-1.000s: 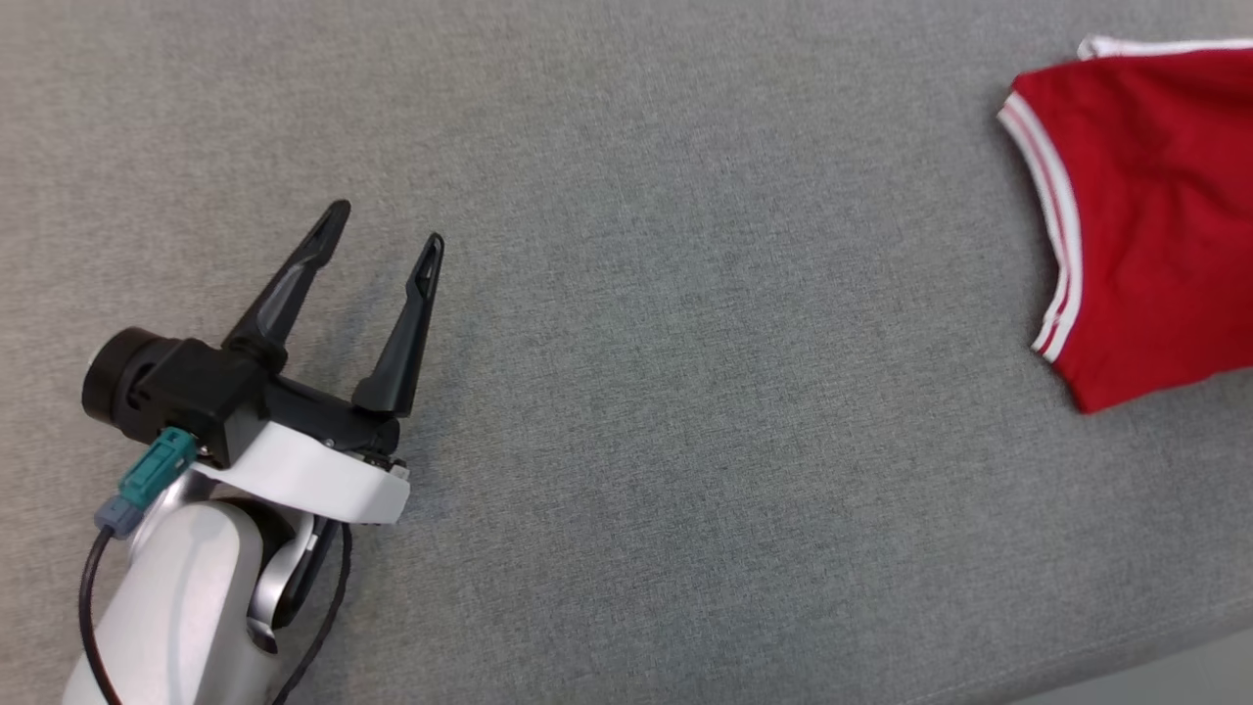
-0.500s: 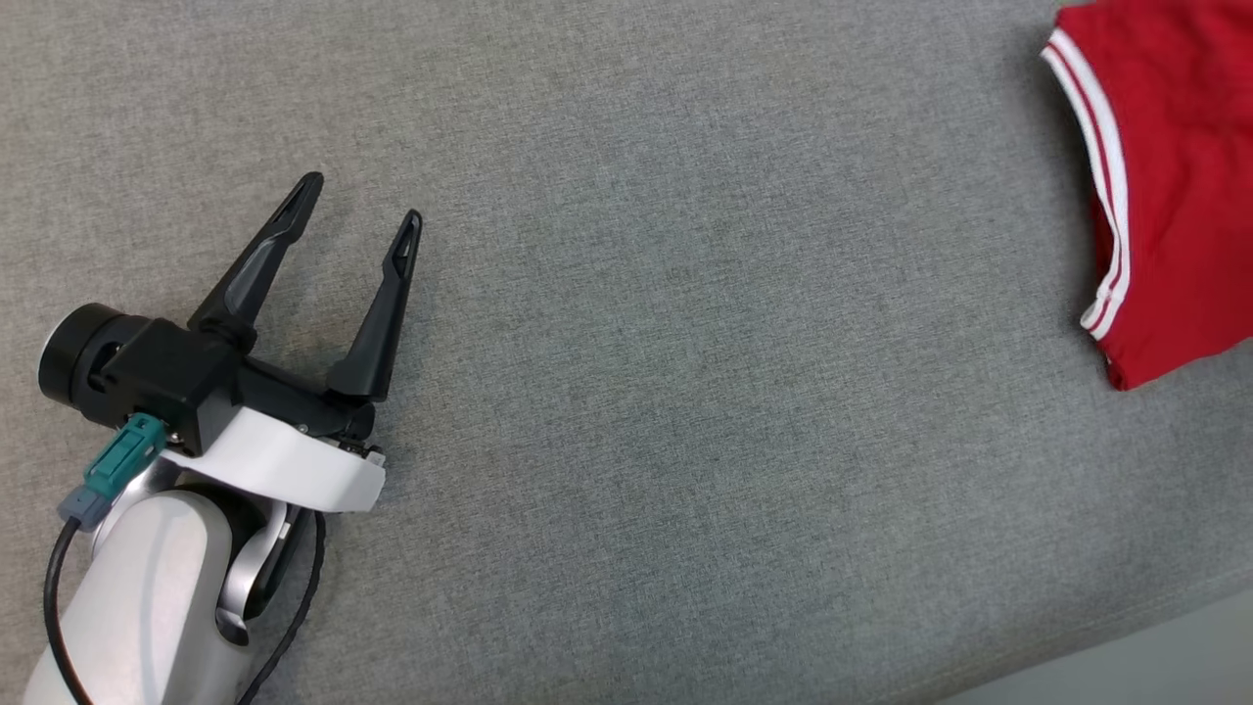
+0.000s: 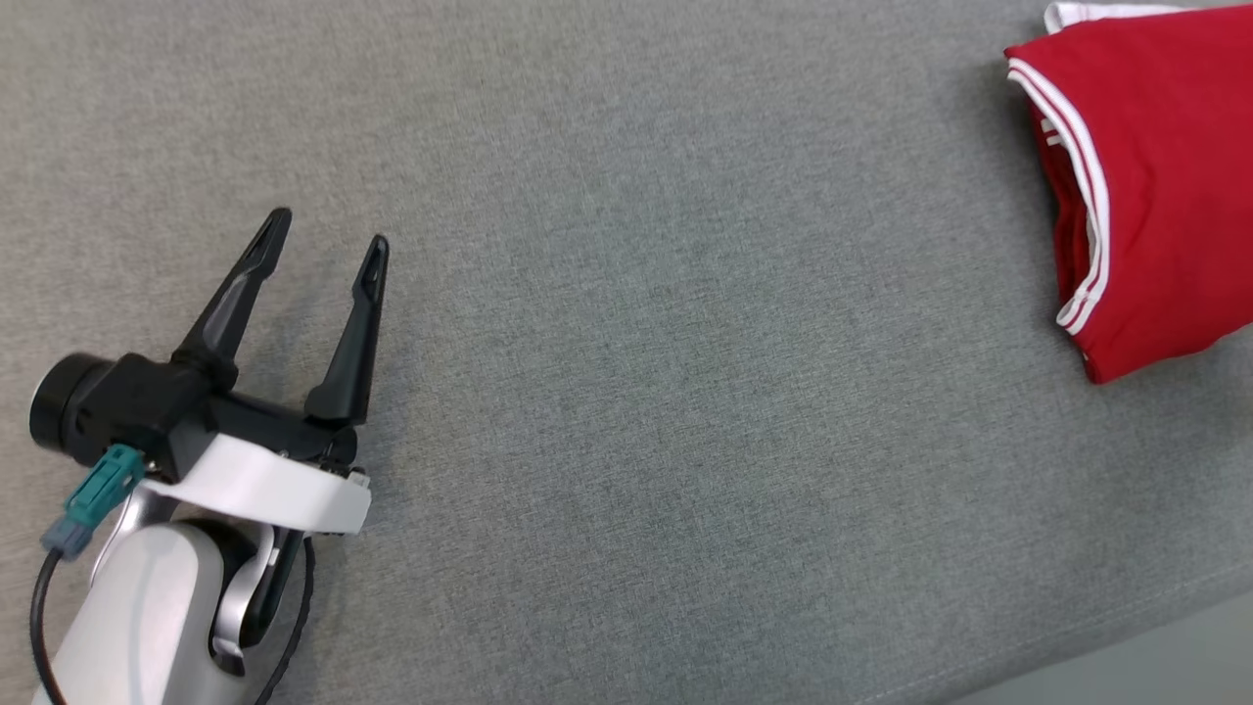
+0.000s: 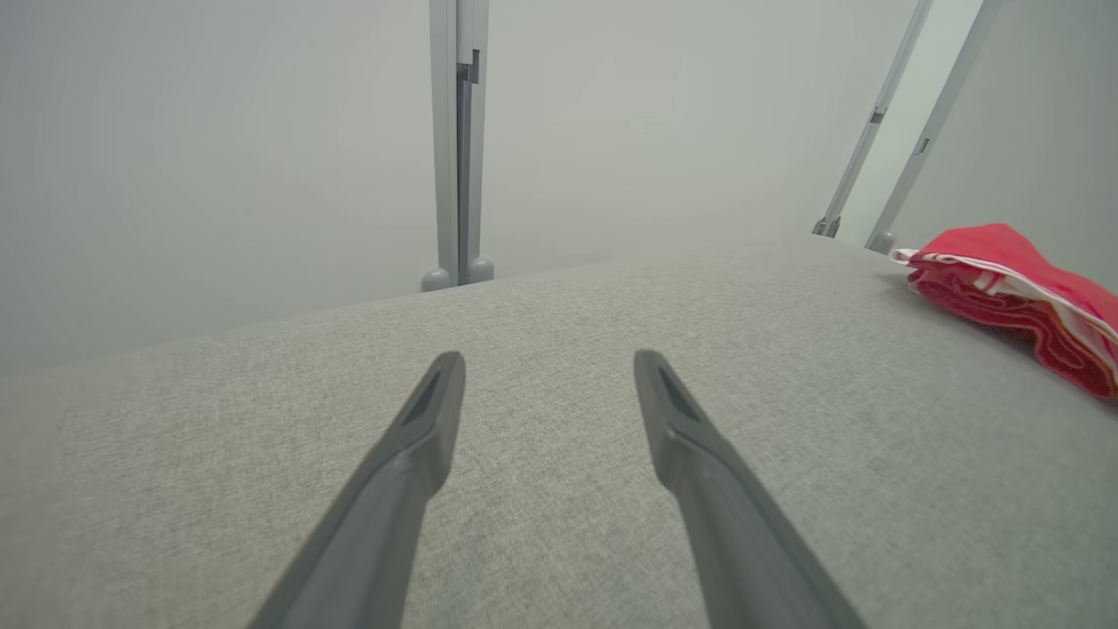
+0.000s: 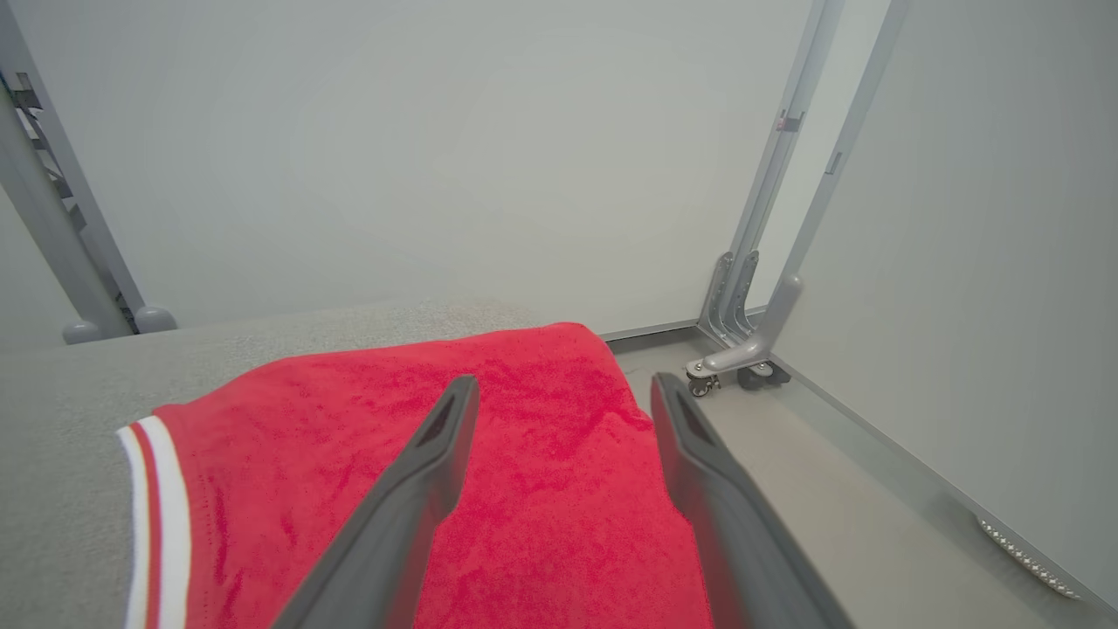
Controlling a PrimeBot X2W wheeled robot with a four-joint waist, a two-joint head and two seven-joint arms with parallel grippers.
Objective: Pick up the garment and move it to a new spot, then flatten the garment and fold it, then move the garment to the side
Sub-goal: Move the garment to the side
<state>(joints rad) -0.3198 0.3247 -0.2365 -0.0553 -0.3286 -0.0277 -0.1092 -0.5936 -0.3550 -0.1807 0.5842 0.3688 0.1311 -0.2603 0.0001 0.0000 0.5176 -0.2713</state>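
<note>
Since the frame a second back, the whole head view is sitting shifted, which we are reading as camera motion, not motion of objects. The one real change we are recording is at the garment (image 3: 1155,176): its banded edge is now showing a second layer tucked under the top one. We are finding this item folded, red, of a nappy towelling-like knit, edged with white-and-red striped trim (image 3: 1089,191). It is lying at the far right end of the padded surface (image 3: 685,392), a flat grey slab in coarse woven cloth, close to the edge where the smooth floor (image 5: 830,489) is beginning. We are seeing the left gripper (image 3: 328,231) low over the bare weave, well apart from the garment, its two long tapering matt-black fingers spread wide and holding nothing. We are seeing the right gripper (image 5: 563,383) poised above the red cloth with its fingers likewise spread and nothing pinched between them; whether its tips are touching the pile we cannot tell. Behind the surface, a pale metal upright post (image 4: 458,140) is standing against plain matt wall panels.
</note>
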